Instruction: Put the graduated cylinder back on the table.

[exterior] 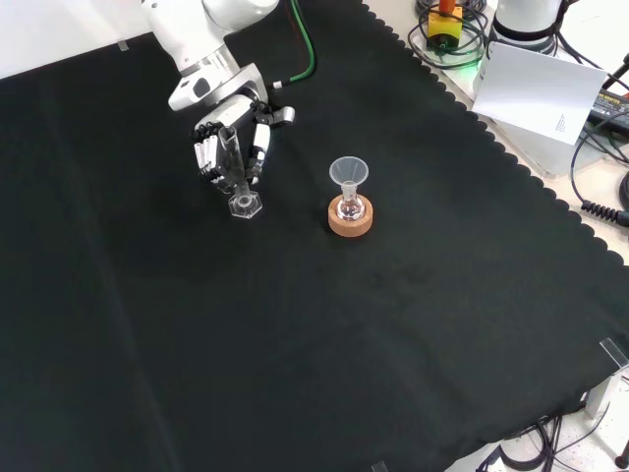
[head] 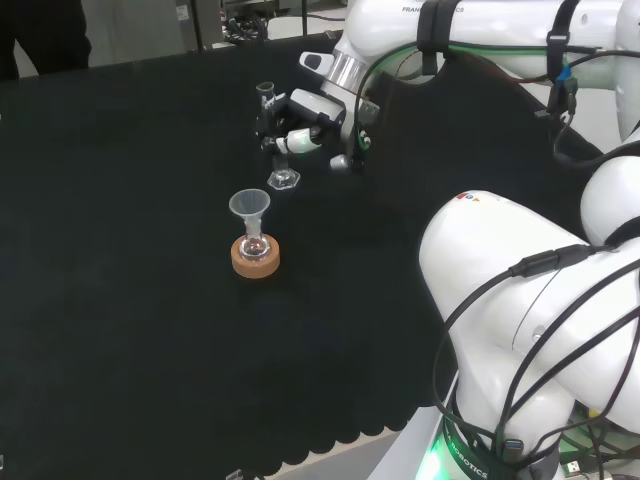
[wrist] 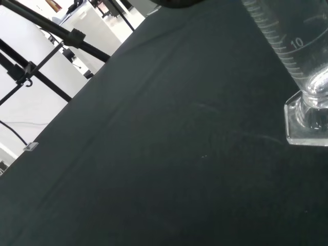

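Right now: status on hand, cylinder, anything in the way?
Hand shut on graduated cylinder, upright. Hexagonal foot at the cloth; contact unclear. Funnel in flask on cork ring stands apart.

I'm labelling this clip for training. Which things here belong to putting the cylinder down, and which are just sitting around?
Part of the job:
graduated cylinder, held upright
hand, fingers curled round it
black cloth, where it goes

Just sitting there:
small flask
funnel in the flask's neck
cork ring under the flask
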You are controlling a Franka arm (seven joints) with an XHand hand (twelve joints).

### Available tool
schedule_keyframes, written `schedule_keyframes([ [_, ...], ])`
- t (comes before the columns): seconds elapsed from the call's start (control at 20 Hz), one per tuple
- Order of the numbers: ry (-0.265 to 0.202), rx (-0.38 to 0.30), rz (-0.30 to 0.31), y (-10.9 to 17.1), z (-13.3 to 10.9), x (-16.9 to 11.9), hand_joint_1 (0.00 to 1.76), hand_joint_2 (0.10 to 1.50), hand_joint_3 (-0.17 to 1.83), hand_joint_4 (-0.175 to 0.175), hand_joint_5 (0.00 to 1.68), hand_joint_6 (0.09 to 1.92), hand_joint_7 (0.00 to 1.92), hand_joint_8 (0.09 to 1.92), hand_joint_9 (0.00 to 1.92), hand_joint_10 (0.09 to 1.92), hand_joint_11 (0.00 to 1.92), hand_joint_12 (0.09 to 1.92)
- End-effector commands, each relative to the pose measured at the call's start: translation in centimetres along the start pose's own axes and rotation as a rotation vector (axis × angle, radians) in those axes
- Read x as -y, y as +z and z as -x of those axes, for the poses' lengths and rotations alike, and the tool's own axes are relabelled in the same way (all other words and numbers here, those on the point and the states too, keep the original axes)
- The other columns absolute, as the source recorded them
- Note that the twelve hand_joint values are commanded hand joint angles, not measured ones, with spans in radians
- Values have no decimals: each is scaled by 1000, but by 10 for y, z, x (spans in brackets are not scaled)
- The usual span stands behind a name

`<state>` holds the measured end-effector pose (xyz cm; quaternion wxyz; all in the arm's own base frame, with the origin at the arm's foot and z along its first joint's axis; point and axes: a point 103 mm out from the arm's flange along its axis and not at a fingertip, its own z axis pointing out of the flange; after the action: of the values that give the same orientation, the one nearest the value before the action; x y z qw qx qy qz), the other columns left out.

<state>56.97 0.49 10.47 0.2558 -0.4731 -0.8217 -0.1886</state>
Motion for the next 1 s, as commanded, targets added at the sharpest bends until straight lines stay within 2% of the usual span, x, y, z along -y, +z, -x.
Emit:
schedule_keyframes([
  [0.05, -4, -11, 18, 8, 7, -3, 1251, 1138, 1, -175, 916, 1080, 951, 1076, 1374, 87, 1054, 873],
  [0.1, -5, -11, 22, 9, 7, -3, 1251, 1138, 1, -175, 916, 1081, 950, 1077, 1373, 87, 1053, 874],
  [0.2, -6, -10, 30, 10, 9, -3, 1228, 1131, -2, -39, 932, 1074, 984, 1024, 1373, 87, 1051, 879],
  [0.25, -6, -7, 33, 11, 9, -2, 1221, 1129, -3, -1, 937, 1071, 991, 1011, 1372, 87, 1051, 880],
  [0.3, -6, -8, 36, 11, 9, -2, 1218, 1128, -4, 19, 941, 1069, 994, 1004, 1369, 87, 1051, 881],
  [0.45, -4, -2, 36, 12, 10, -1, 1213, 1129, -2, 36, 939, 1076, 989, 1008, 1359, 87, 1046, 881],
  [1.0, -9, -3, 30, 16, 10, 2, 1206, 1140, 2, 38, 915, 1113, 959, 1051, 1341, 87, 1028, 899],
])
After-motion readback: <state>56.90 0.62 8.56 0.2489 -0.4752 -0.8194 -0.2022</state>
